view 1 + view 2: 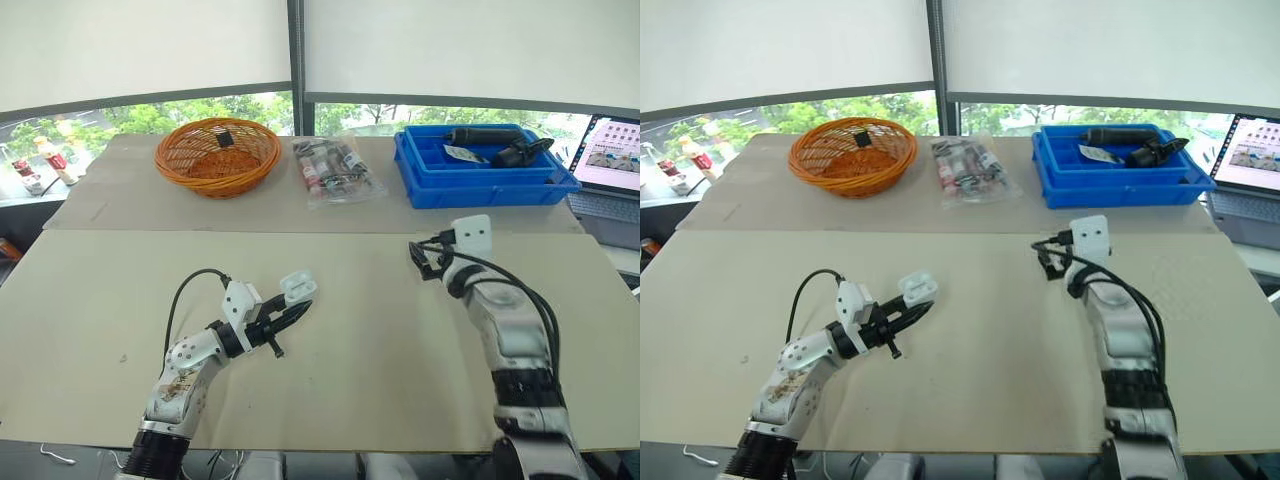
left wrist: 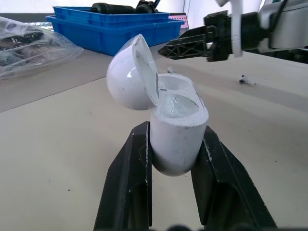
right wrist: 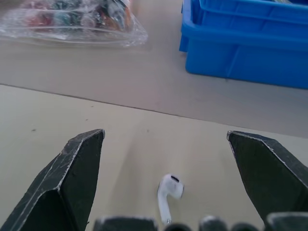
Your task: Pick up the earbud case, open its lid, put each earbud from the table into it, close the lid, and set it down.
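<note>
Left hand [image 1: 296, 314] grips open earbud case [image 2: 175, 130]; right hand [image 3: 163, 134] gapes over an earbud [image 3: 167, 192] on beige surface [image 1: 380, 340]; laptop [image 1: 615, 160] cropped.

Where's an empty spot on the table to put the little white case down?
Bare table lies between the left gripper, holding the case, and the right gripper. Crowded: the far edge with basket, bag and blue bin. An earbud lies by the right gripper.

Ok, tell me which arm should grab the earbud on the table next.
Right, most likely. The right pincer is open and straddles the earbud; the left pincer is shut on the open earbud case, so it is occupied.
</note>
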Available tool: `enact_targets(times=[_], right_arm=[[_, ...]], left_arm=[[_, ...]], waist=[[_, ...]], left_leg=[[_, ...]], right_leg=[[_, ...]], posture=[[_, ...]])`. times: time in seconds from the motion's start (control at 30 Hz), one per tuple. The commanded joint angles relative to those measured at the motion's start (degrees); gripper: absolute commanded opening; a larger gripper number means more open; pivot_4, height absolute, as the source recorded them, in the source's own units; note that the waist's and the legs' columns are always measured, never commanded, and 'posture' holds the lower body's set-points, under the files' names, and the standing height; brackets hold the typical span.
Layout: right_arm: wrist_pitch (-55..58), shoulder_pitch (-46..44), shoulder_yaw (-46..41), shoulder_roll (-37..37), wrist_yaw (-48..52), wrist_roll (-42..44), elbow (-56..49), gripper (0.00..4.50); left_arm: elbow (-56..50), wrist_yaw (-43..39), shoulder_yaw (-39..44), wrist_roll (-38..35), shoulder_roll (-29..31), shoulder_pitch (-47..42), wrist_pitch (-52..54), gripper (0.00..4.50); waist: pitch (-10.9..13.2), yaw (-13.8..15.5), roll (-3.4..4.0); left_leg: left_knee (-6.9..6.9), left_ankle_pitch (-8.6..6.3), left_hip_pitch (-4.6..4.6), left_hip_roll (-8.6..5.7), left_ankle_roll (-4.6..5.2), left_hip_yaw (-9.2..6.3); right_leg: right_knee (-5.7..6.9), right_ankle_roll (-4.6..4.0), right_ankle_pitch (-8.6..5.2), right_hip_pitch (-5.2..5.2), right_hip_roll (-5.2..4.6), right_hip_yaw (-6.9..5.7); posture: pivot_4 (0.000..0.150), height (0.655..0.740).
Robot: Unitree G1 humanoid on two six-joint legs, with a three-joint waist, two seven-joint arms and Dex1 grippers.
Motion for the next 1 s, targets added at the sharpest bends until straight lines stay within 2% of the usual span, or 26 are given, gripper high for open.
enact_targets(times=[0.03,0.23,0.33,0.57,0.6,0.67,0.87,1.0], right_arm=[[-4.2,-3.4,-0.7,0.5,-3.0,-1.5,8.6,4.50],[-3.6,-3.6,-0.9,1.7,-4.5,-1.3,13.0,4.50],[-1.5,-2.5,-1.1,2.7,-4.2,-0.4,11.8,3.79],[4.6,-0.9,-1.1,4.3,-4.9,1.2,6.6,1.27],[5.3,-0.3,-0.7,4.4,-4.7,1.3,5.0,0.77],[7.1,0.8,0.0,4.4,-3.7,1.8,1.2,0.40],[11.5,4.7,2.7,1.5,3.7,4.2,-11.9,0.40],[6.9,12.4,7.1,-10.2,18.4,5.8,-25.4,0.40]], left_arm=[[-2.3,0.0,-0.2,-0.5,0.2,-0.1,0.1,0.59],[-2.5,-0.2,-0.1,-0.3,0.6,0.1,0.0,0.59],[-2.4,-0.4,-0.2,-0.3,0.7,0.0,-0.1,0.59],[-1.4,-0.8,-0.3,0.0,0.9,-1.1,-0.4,0.59],[-1.4,-0.9,-0.3,0.0,0.9,-1.0,-0.4,0.59],[-1.5,-0.9,-0.3,0.1,1.0,-0.9,-0.5,0.59],[-2.8,-0.7,-0.3,0.0,1.2,-0.1,-0.2,0.59],[-5.8,-0.5,-0.2,-0.7,1.9,1.8,0.8,0.59]], waist=[[0.0,-0.1,0.00],[0.0,-0.3,0.01],[0.0,-0.3,0.02],[0.0,-0.2,0.02],[0.0,-0.3,0.02],[0.0,-0.4,0.02],[0.0,-0.4,0.03],[0.1,-0.1,0.15]], left_leg=[[0.00,0.00,0.00,0.00,0.00,0.00],[0.00,0.00,-0.06,0.00,0.00,0.02],[0.00,0.00,-0.04,0.01,0.00,0.01],[0.00,0.00,-0.05,0.01,0.00,0.01],[0.00,0.00,-0.05,0.01,0.00,0.01],[-0.01,0.00,-0.04,0.02,0.01,0.00],[-0.03,-0.01,-0.07,0.02,0.01,0.00],[0.00,-0.01,-0.39,0.00,0.01,-0.01]], right_leg=[[0.00,0.00,0.00,-0.01,0.00,0.00],[0.03,0.00,0.00,-0.10,0.00,0.03],[0.06,-0.01,0.01,-0.09,0.01,0.03],[0.04,-0.01,0.01,-0.08,0.00,0.02],[0.04,-0.01,0.01,-0.08,0.00,0.01],[0.04,-0.01,0.00,-0.08,0.02,0.01],[0.02,-0.01,0.00,-0.12,0.02,0.02],[-0.01,0.01,0.00,-0.35,-0.01,0.00]], posture=[[0.150,0.7114],[0.150,0.7114],[0.150,0.7114],[0.150,0.7114],[0.150,0.7114],[0.150,0.7114],[0.150,0.7114],[0.150,0.7114]])
